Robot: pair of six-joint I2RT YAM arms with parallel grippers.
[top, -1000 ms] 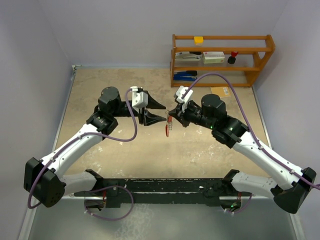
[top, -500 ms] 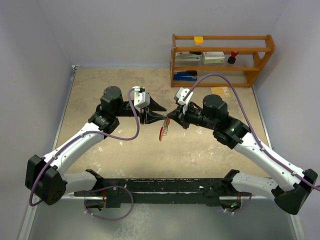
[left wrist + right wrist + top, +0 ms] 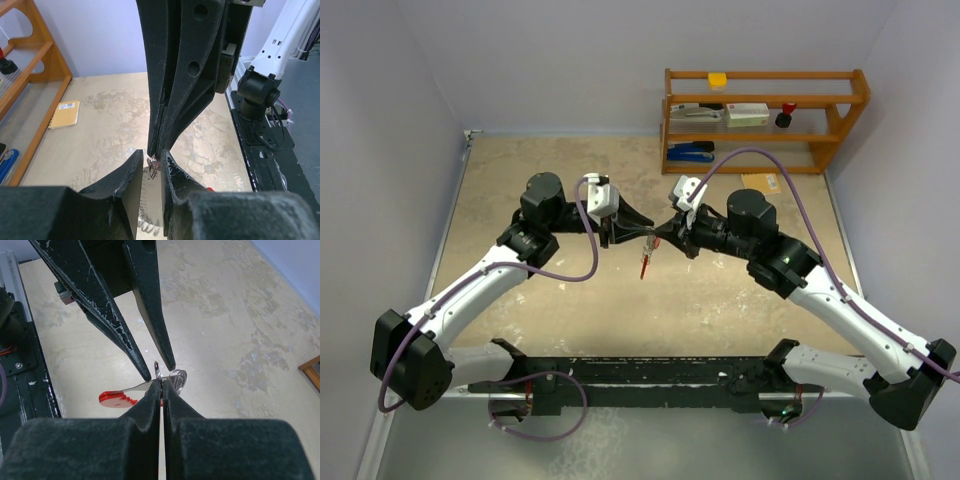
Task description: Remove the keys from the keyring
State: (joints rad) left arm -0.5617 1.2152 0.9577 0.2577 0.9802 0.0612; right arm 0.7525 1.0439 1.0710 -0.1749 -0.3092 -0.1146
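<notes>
The wooden shelf [image 3: 765,137] holds one yellow block [image 3: 717,80] and one blue stapler [image 3: 692,152], my right gripper [image 3: 161,387] pinches the keyring [image 3: 176,377] with one red key [image 3: 117,399], and my left gripper [image 3: 151,157] is a little apart around it.

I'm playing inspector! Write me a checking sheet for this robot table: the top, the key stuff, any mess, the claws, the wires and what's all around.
Surface: beige mottled tabletop, with worn pale patches.
Job's things: red-headed key with a thin silvery ring, hanging in the air between the two arms.
Clutter: small yellow pad lying on the table by the shelf.
Grippers: right gripper shut, pinching the key at its ring end; left gripper slightly open, tips close beside the ring.
Cables: purple cables loop over both arms, clear of the key.
Surroundings: orange wooden shelf holding a blue stapler and boxes; pale walls.
</notes>
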